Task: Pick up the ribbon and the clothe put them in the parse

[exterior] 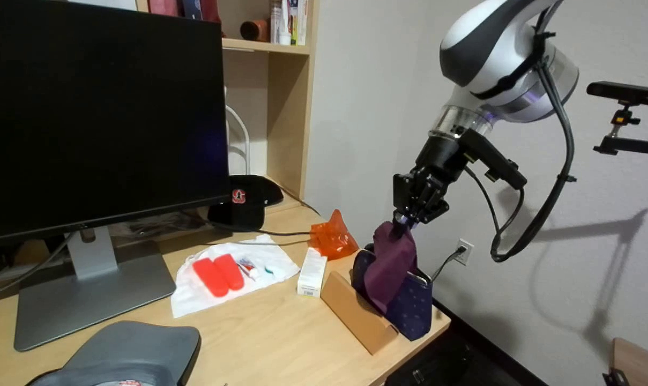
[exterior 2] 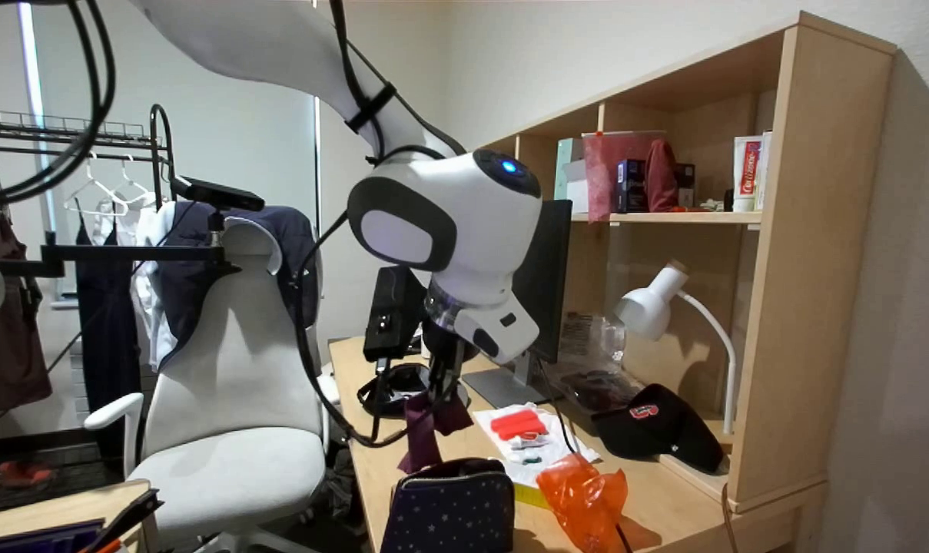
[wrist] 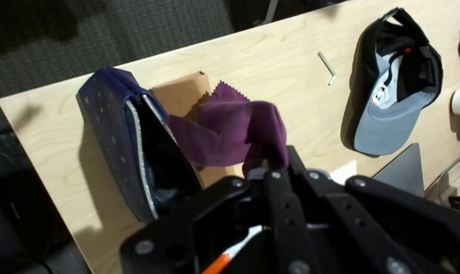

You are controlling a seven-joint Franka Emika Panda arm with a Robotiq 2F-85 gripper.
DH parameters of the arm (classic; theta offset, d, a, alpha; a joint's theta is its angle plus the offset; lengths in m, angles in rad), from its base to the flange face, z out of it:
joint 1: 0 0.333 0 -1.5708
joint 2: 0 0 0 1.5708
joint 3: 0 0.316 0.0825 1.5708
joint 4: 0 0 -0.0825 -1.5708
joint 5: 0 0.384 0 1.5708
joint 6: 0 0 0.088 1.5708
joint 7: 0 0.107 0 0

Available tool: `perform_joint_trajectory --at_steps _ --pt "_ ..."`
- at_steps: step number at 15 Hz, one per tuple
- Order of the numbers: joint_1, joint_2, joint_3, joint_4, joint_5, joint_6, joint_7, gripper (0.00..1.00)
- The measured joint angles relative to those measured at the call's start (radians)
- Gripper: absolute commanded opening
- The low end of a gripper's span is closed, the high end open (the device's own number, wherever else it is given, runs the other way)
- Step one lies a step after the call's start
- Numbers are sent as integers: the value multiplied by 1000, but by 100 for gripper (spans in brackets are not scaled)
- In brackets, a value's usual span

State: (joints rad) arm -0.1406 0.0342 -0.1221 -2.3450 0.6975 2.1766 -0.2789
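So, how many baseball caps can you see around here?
2. The black cap lies near the white lamp; the grey-brimmed cap lies on the desk, in front of the monitor. More could be hidden behind the monitor.

Your wrist view: close, downward past the hand (wrist: 276,170) onto the counter (wrist: 309,114); both exterior views: roughly opposite angles, farther back, sharing purse (exterior 2: 452,511).

In an exterior view, a desk lamp (exterior 2: 650,309) is arching right of centre; a black baseball cap (exterior 2: 658,430) is resting lower right.
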Motion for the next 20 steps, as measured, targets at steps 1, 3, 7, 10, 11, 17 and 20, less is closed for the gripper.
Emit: perform_joint_trajectory --at_steps 1,3,7,10,11,17,20 --pt "16 -19 11 3 -36 0 7 7" --pt "50 -47 37 15 -88 -7 13 7" --pt "104 -56 74 65 -99 -73 15 7" --pt "113 -46 80 93 -93 -127 15 7" --pt "113 -36 78 101 -90 -141 15 7" --pt "107 43 69 131 -254 -171 133 7" --pt "109 69 69 146 -379 -173 292 7"
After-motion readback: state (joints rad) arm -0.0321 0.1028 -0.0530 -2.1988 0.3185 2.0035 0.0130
